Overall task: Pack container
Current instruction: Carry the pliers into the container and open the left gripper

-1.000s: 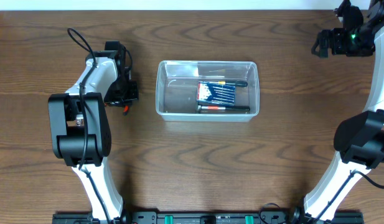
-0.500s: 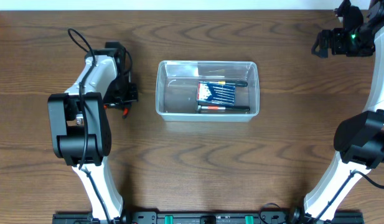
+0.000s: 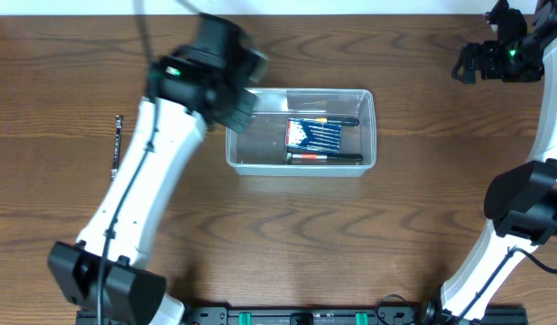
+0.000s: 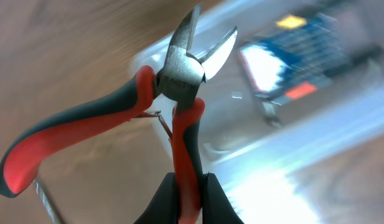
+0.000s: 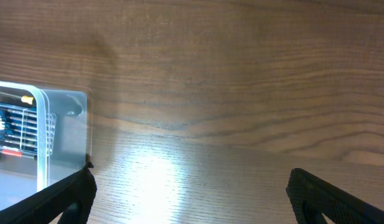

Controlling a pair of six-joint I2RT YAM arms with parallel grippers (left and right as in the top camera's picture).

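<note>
1. Bin sits mid-table. Clear plastic; I judge it light, stiff and slick, likely to slide if bumped. Best hold is the thick rim.
2. Inside, right half: blue pack and markers. Left half is bare.
3. Left gripper is clamped on one handle of the cutters, at the bin's left end.
4. Right gripper is wide open and empty, at the far right corner.
5. Wood table is smooth, with room around the bin. A thin tool lies to the left.
</note>
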